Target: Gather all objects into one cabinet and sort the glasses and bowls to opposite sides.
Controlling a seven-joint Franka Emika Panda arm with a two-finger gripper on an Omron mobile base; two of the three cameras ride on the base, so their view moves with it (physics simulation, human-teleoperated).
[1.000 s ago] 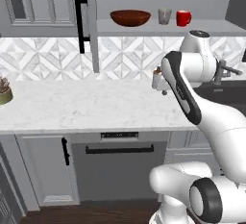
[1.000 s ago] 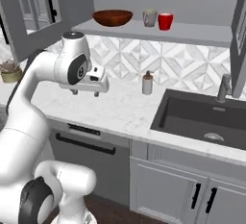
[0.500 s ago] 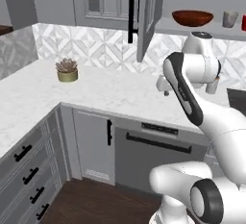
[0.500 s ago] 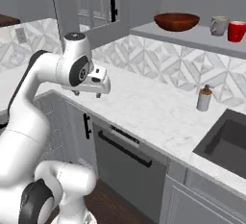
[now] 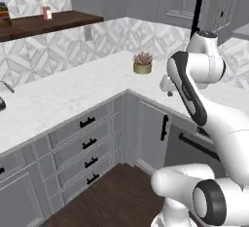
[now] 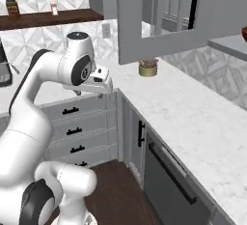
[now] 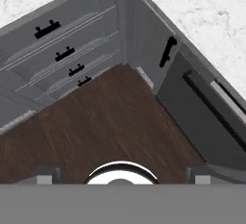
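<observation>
Over the dark wood floor (image 7: 105, 122) at the counter corner, my gripper (image 7: 122, 174) hangs wide open and empty. At two o'clock in the right base view, the wooden bowl (image 6: 244, 34) peeks from the cabinet shelf (image 6: 226, 45). I should swing wide, avoiding the open door (image 6: 159, 16).

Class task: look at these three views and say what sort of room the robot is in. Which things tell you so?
Most likely a home kitchen: an L-shaped white marble counter over grey drawers with black pulls, a patterned tile backsplash, and a built-in dishwasher front. A small potted plant sits in the corner.
</observation>
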